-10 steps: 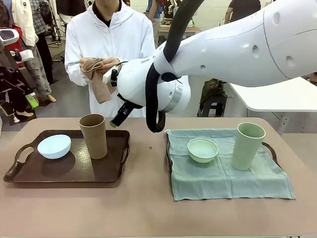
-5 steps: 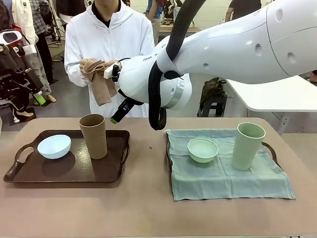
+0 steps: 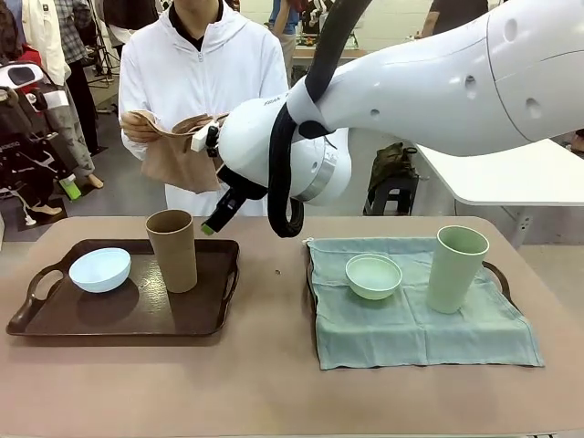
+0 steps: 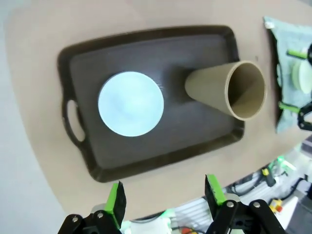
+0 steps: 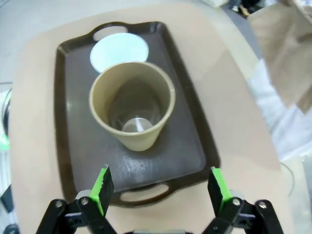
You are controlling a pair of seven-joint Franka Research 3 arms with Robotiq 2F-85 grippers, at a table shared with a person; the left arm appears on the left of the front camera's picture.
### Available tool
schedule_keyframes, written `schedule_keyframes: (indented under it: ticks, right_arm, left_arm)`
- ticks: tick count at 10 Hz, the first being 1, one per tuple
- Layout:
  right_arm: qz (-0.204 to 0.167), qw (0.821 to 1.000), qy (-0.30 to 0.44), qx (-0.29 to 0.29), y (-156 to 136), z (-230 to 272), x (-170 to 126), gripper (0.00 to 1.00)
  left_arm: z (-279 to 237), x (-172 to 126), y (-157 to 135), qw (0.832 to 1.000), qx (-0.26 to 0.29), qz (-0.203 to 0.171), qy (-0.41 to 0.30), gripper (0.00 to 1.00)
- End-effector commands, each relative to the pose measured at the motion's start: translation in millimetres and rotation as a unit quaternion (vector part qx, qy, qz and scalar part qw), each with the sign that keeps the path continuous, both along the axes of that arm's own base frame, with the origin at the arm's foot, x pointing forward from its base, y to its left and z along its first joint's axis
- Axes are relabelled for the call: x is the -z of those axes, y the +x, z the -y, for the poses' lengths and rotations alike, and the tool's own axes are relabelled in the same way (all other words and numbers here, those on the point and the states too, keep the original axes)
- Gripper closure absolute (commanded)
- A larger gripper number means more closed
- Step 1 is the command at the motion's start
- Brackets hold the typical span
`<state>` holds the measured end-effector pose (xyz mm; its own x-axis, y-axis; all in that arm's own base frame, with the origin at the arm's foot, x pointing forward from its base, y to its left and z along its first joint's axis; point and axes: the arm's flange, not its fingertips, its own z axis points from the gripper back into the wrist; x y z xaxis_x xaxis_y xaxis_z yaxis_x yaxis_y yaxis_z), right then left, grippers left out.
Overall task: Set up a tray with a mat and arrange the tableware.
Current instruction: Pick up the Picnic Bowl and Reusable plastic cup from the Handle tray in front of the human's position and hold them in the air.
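Table station, two trays: one bare, one lined, person holding a cloth at the far side.

Tan table [image 3: 274, 383] carries a dark brown tray [image 3: 205, 324] on the robot's left, with the pale blue bowl [image 3: 100, 269] and the upright tan-brown cup [image 3: 172, 249] standing side by side on its bare floor. On the right, a green mat [image 3: 411, 333] covers a second tray [image 3: 497, 274] and bears the mint green bowl [image 3: 373, 276] and the pale green cup [image 3: 456, 268], set apart. A person [image 3: 205, 64] holds a tan cloth [image 3: 178, 155] spread in the air. The right gripper [image 5: 160, 169] hangs to the right of the tan-brown cup, fingers wide and empty. The left gripper [image 4: 165, 181] sits high over the brown tray, fingers spread with nothing between them. Small dark print on the right arm [image 3: 411, 91] is too small to read.
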<state>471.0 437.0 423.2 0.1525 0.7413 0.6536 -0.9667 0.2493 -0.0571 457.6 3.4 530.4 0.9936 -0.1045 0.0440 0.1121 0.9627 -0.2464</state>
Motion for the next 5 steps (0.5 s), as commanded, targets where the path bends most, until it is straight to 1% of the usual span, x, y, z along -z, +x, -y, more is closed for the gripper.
schedule_keyframes:
  ticks: [1,2,3,4,5]
  right_arm:
    - [-0.047,0.998,0.011,-0.047,24,21,22,0.0]
    - [-0.069,0.996,0.01,-0.055,26,27,30,0.0]
    - [-0.069,0.996,0.008,-0.057,28,31,33,0.0]
    - [-0.07,0.993,0.033,-0.086,30,32,36,0.0]
    - [-0.063,0.991,0.053,-0.108,29,36,42,0.0]
  left_arm:
    - [-3,11,15,0.999,-0.013,0.013,0.028,0.14]
    - [-10,21,18,0.999,-0.026,0.024,0.03,0.14]
    - [-13,29,22,0.999,-0.029,0.018,0.031,0.14]
    - [-18,39,27,0.998,-0.034,0.029,0.035,0.14]
    - [-22,52,32,0.999,-0.031,0.03,0.026,0.14]
